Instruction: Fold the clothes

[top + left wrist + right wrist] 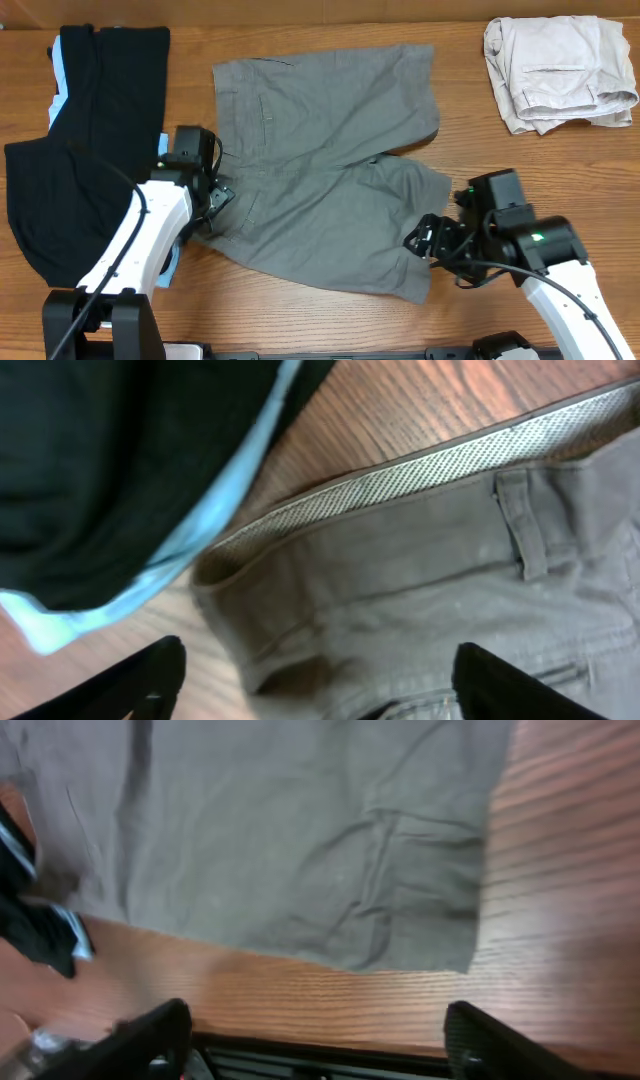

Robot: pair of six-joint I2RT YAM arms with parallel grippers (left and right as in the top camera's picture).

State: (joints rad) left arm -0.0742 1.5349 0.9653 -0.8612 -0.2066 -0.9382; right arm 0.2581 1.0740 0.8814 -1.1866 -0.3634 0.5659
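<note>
Left gripper (318,685) spread above grey shorts (450,580), black garment (100,460) blurred

I read the shorts (330,170) as plain medium grey, and their lining (420,475) as pale with a fine dark speckle. The black garment (90,120) carries a light-blue stripe (190,550). The beige shorts (555,75) are unpatterned. The worktop (300,320) is reddish-brown wood grain. My left arm (130,240) and right arm (560,290) are white, and the left gripper (218,200) and right gripper (422,240) are black.

Hiding the grey shorts' (330,150) waistband corner under the left arm (150,225) overhead, blurring and cropping the black garment (100,470) in left wrist view.
</note>
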